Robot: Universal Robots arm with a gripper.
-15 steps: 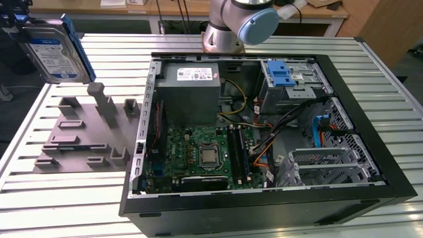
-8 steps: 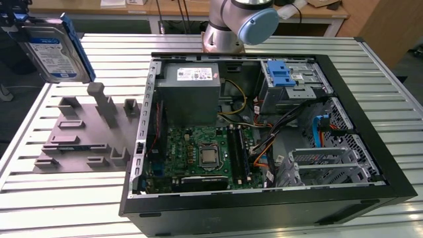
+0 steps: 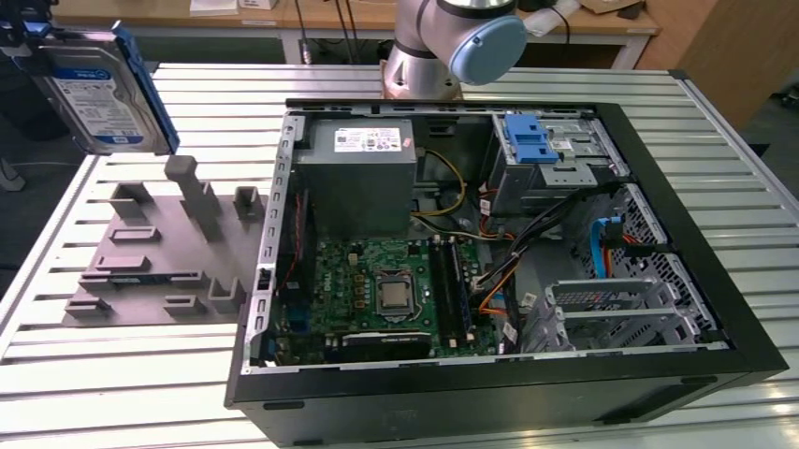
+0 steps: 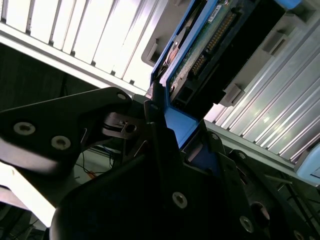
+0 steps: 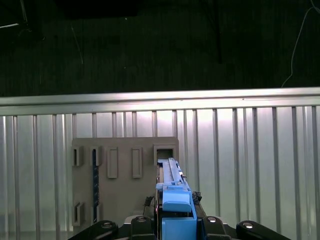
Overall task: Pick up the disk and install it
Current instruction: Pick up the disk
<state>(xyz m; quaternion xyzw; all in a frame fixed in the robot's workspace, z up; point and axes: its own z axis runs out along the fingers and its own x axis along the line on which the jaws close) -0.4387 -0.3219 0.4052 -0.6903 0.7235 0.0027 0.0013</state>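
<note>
the disk (image 3: 100,89) is up off the grey holder (image 3: 150,253), at the exterior view's left, gripper (image 4: 162,117) fingers clamped on its blue frame; fitting it into the computer case (image 3: 736,318) looks not yet done.

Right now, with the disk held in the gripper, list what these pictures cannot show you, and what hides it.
1. The disk label: the first wrist view sees it edge-on.
2. The gripper hold on the blue carrier: in the second wrist view, its own dark body covers it.
3. The disk's upper end: in the exterior view, the gripper covers it at the picture's corner.
4. The drive cage inside: in the exterior view, its metal top covers it.
</note>
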